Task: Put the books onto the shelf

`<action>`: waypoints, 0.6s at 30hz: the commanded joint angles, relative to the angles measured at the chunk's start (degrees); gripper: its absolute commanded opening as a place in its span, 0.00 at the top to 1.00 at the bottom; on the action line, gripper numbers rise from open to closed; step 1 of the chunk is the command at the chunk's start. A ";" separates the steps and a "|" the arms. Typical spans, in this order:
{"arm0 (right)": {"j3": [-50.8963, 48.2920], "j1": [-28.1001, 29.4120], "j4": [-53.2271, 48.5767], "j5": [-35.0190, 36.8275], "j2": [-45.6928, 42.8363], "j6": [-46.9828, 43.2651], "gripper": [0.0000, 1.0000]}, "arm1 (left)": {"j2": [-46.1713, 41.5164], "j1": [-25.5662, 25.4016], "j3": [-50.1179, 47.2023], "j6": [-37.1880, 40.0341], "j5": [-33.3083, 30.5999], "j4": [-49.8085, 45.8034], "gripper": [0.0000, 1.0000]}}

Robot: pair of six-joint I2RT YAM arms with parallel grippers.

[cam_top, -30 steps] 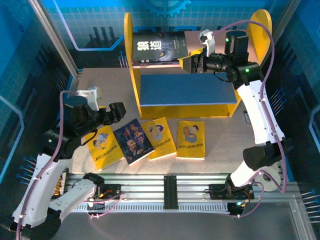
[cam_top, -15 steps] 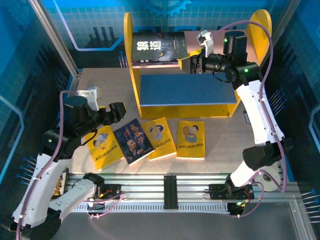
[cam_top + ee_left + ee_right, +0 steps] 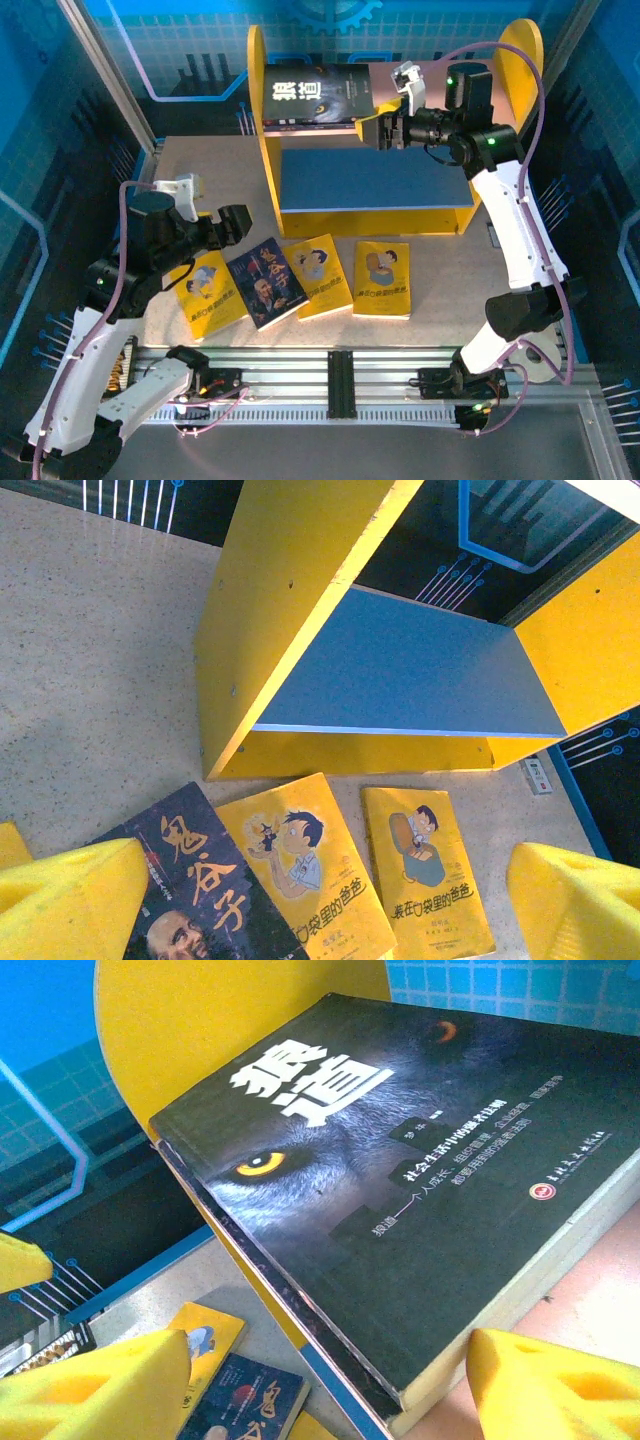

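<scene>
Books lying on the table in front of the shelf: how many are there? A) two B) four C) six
B: the left yellow book, dark book, middle yellow book and right yellow book lie on the table.

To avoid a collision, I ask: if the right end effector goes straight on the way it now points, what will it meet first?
The right end effector would most likely meet the dark wolf-cover book on the upper tier of the shelf; its near edge lies right ahead, though depth is unclear.
</scene>
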 commanded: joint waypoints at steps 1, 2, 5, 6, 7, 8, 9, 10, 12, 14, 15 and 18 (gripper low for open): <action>0.30 1.43 -1.50 -1.83 -0.94 -0.97 0.26 | -0.67 0.18 -0.43 -0.40 -0.02 0.10 0.06; 0.38 1.56 -1.63 -1.80 -1.00 -1.02 0.26 | -0.64 0.18 -0.48 -0.48 -0.05 0.10 0.06; 0.51 1.71 -1.94 -1.47 -1.04 -1.36 0.26 | -0.68 0.17 -0.51 -0.46 -0.03 0.19 0.06; 0.51 1.71 -2.02 -1.22 -1.03 -1.51 0.26 | -0.66 0.18 -0.51 -0.45 0.00 0.18 0.06; 0.49 1.73 -2.10 -0.93 -1.04 -1.58 0.26 | -0.65 0.18 -0.52 -0.37 -0.02 0.12 0.06; 0.64 1.74 -2.20 -0.63 -1.03 -1.74 0.26 | -0.68 0.18 -0.51 -0.32 -0.04 0.10 0.06; 0.74 1.73 -2.37 -0.27 -1.05 -1.77 0.26 | -0.68 0.12 -0.53 -0.34 -0.13 0.10 0.06; 0.93 1.73 -2.47 -0.01 -1.04 -1.83 0.26 | -0.63 0.16 -0.56 -0.34 -0.12 0.10 0.06; 1.11 1.77 -2.56 0.76 -1.05 -1.59 0.26 | -0.67 0.18 -0.54 -0.30 -0.09 0.10 0.06; 1.19 1.62 -2.49 1.18 -1.05 -1.41 0.26 | -0.74 0.13 -0.60 -0.35 -0.10 0.10 0.06; 1.21 1.46 -2.47 1.24 -1.04 -1.25 0.26 | -0.75 0.14 -0.69 -0.27 -0.12 0.05 0.06; 1.19 1.45 -2.29 0.47 -0.95 -1.04 0.26 | -0.89 0.14 -0.83 -0.24 -0.15 0.01 0.06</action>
